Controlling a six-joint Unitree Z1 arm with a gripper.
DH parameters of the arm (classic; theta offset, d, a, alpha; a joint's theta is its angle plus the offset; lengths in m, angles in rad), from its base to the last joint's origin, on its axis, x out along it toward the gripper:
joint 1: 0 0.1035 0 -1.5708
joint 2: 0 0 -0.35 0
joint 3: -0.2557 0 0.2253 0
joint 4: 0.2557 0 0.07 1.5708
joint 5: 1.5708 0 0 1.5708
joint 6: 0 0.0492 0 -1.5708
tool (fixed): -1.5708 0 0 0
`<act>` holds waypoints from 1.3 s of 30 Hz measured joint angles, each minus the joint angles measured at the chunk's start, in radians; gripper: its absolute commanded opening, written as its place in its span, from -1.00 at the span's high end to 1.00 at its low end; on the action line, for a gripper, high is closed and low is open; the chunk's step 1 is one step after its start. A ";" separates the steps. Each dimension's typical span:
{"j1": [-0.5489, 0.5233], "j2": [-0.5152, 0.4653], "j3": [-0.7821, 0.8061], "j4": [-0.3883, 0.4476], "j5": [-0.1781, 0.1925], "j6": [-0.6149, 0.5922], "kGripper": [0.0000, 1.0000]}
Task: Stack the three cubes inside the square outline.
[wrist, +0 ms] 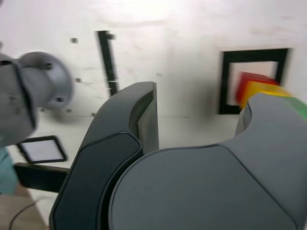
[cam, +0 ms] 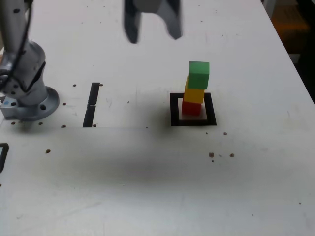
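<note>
Right in the middle band of the exterior view, a little right of centre, the three cubes stand in one stack: the red cube (cam: pixel 191 108) at the bottom, the yellow cube (cam: pixel 194 93) on it, and the green cube (cam: pixel 199 75) on top. The stack stands inside the square outline (cam: pixel 174 109), a black frame around a white centre, on the pale counter (cam: pixel 128 196). The stack looks slightly uneven, its cubes not quite in line.

At the top centre of the exterior view hangs the tool (cam: pixel 154 37), blurred and well apart from the stack. It is released, its two fingers spread with nothing between them.

Toward the left of the same view a thin black strip (cam: pixel 91 104) lies on the counter, with the round grey base (cam: pixel 37 105) of the arm farther left. A dark rounded outline (cam: pixel 3 156) is cut off by the left edge of the frame.

In the wrist view, one of the spread fingers hides part of the stack, mostly the green cube.
</note>
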 measured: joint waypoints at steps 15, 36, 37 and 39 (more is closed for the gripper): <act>-0.007 -0.034 0.486 -0.340 -0.127 0.007 -0.38; -0.040 0.010 0.731 -0.581 -0.212 0.011 -0.38; -0.040 0.011 0.732 -0.583 -0.212 0.011 -0.38; -0.040 0.015 0.742 -0.598 -0.214 0.012 -0.38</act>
